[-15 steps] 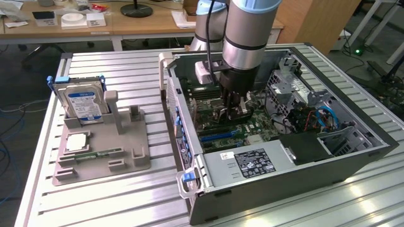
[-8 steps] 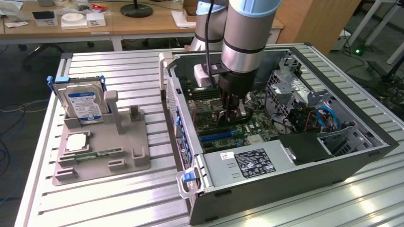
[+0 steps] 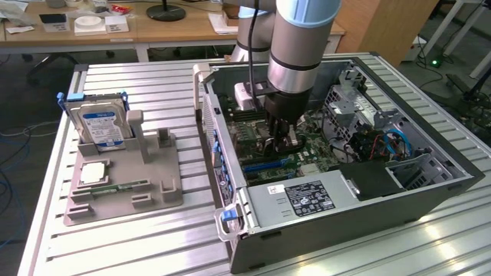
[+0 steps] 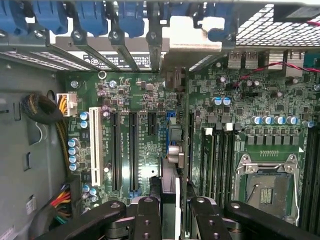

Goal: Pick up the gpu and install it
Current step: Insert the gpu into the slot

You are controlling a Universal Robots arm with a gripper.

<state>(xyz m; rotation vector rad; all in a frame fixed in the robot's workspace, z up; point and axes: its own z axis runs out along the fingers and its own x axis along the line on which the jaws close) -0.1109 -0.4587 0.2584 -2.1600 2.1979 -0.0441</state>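
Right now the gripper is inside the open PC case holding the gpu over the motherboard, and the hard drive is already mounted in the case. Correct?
Not quite. The hard drive is not in the PC case; the exterior view shows it standing in the grey holder on the table, at that view's left. The rest holds: the gripper is inside the case, holding the gpu edge-on over the motherboard.

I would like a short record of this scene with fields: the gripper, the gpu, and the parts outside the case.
gripper: gripper inside the open computer case, shut on the gpu
gpu: held edge-on above the motherboard
hard drive: hard drive upright in the grey holder, at the exterior view's left
memory stick: memory stick standing on its long edge in the same holder
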